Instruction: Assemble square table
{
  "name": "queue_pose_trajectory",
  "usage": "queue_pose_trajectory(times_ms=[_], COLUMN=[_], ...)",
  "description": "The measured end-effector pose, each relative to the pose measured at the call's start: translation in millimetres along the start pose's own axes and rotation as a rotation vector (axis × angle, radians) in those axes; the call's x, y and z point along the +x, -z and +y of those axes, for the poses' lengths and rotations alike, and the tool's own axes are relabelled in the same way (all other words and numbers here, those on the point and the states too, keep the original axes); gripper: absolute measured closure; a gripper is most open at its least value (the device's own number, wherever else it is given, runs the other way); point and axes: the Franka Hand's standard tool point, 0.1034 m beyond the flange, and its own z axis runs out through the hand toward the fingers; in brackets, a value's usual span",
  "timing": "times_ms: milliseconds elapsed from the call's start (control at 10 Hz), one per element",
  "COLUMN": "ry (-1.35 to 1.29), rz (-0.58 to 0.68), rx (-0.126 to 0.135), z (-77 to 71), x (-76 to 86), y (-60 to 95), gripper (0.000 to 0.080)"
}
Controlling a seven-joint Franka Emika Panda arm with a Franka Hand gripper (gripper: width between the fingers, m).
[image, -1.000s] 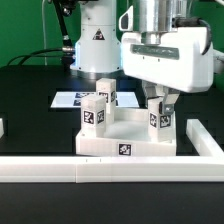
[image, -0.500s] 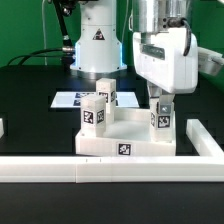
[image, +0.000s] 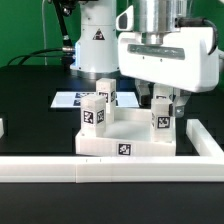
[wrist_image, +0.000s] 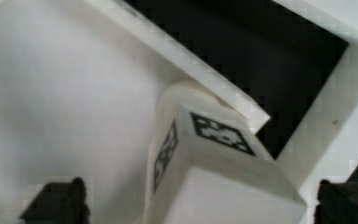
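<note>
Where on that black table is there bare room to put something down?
Bare black table lies at the exterior view's left, between the flat printed marker board and the long white border wall. Around the white square tabletop with upright legs it is crowded.

A black table [image: 30, 105] fills most of the exterior view. Behind it, in the upper left of the frame, a green backdrop [image: 22, 25] stands evenly lit. Dark cables [image: 52, 40] hang in front of it. Above the bottom edge a long white border wall [image: 60, 168] crosses the frame.
</note>
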Motion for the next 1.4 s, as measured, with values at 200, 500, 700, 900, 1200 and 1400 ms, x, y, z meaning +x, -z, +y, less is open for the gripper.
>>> queue_pose_trajectory(times_ms=[200,500,700,900,1200,1400], ry=[0.163,0.347,0.484,0.653,0.849,0.943], rz=[-0.001,-0.001,0.000,0.007,0.018,0.023], rx=[-0.001,-0.002,-0.009,-0.014,-0.025,-0.034], z=[0.9,1.4,1.7,-1.3,-2.3,-2.7], x=[1.4,1.4,-0.2,-2.4,-1.3,-2.1], y=[-0.6,-0.9,-2.7,-1.9,-1.3,-1.2], gripper=[0.0150,0.0150,0.0150,0.0150,0.0150,0.0150])
